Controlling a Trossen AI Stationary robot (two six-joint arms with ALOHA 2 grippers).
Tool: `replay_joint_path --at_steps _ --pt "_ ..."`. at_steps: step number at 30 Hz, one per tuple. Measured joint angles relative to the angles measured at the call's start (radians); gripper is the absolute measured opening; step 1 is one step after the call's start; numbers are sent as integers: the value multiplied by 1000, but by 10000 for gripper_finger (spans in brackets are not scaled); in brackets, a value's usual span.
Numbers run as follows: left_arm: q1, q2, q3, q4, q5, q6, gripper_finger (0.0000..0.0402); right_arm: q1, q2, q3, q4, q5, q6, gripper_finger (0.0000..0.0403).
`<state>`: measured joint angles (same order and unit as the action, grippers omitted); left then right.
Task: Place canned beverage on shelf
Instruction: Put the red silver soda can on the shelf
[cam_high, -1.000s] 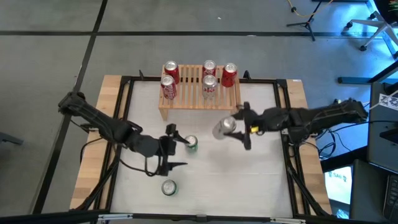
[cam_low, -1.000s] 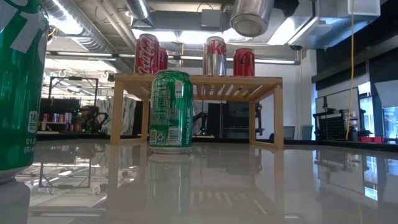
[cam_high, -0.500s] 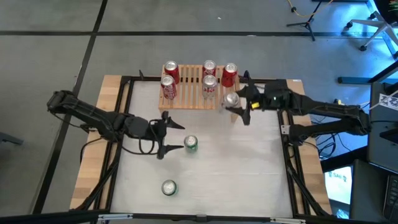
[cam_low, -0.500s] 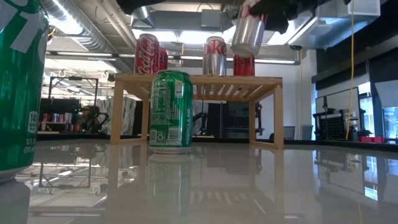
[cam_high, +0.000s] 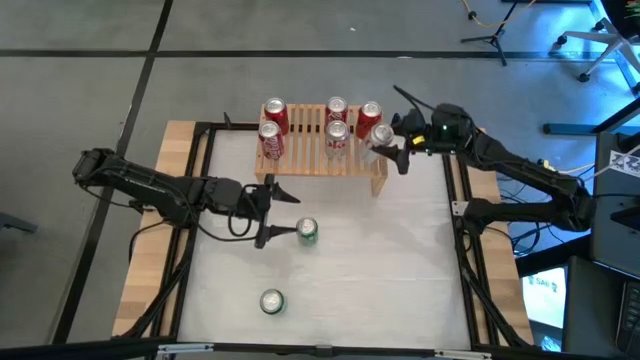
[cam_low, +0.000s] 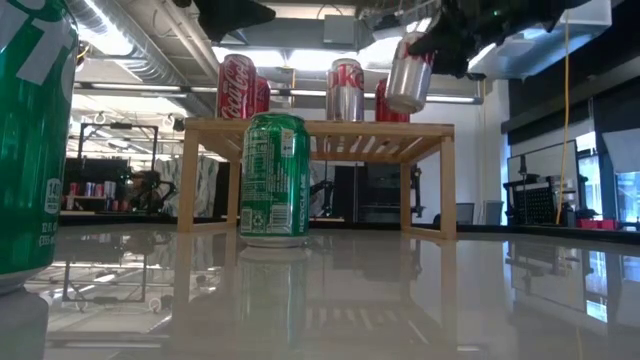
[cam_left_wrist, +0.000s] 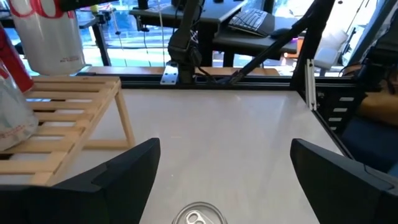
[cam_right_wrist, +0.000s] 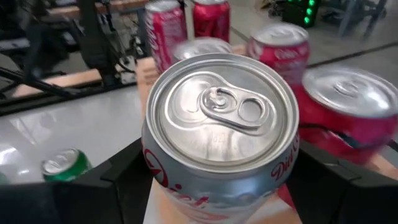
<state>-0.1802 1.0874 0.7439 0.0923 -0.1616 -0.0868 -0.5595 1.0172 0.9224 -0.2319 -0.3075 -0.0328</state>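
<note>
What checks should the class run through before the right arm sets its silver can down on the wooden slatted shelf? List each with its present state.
1. Right gripper jaws shut on the silver Diet Coke can: ok.
2. Can over the low light-wood slatted shelf, at its right end: ok.
3. Can upright: not ok, it tilts in the low view.
4. Can seated on the slats: not ok, it hangs above them.
5. Free slot beside the red can at the shelf's back right: ok.
6. Left gripper, open, waits away from the shelf by the green can: ok.
</note>
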Motion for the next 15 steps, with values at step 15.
replay_joint_path --at_steps 15 --pt "8 0 0 -1 0 10 351 -24 107 1 15 -1 -25 293"
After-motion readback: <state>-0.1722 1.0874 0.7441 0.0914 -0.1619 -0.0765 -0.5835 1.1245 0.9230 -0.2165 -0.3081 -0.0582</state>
